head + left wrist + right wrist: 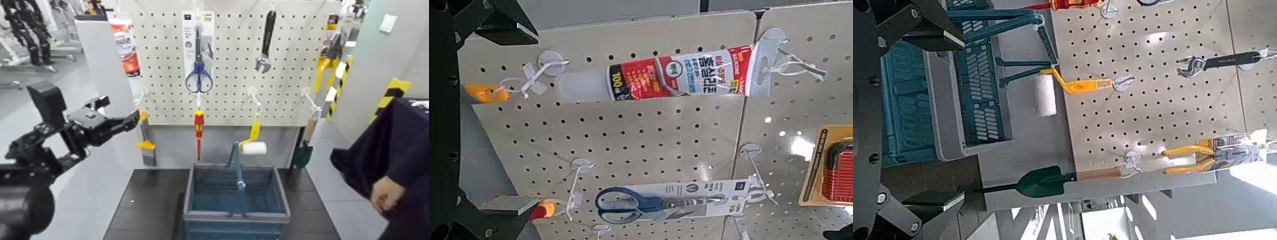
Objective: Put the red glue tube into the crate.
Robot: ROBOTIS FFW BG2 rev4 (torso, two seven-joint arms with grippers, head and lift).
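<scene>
The red glue tube [126, 48] hangs at the top left corner of the white pegboard, its red and white label showing. In the left wrist view the red glue tube [669, 78] hangs from a peg straight ahead, some way off. My left gripper [118, 112] is raised at the left, below and left of the tube, pointing at the board. The left gripper [524, 118] is open and holds nothing. The blue-grey crate [236, 216] stands on the dark table under the board. My right gripper [953, 120] is open, out to the side of the crate [963, 90].
On the pegboard hang scissors [199, 70], a wrench [265, 45], a red-and-yellow screwdriver [198, 127], a paint roller [253, 145], a trowel [305, 150] and yellow pliers [329, 60]. A person's hand [386, 191] and dark sleeve are at the right.
</scene>
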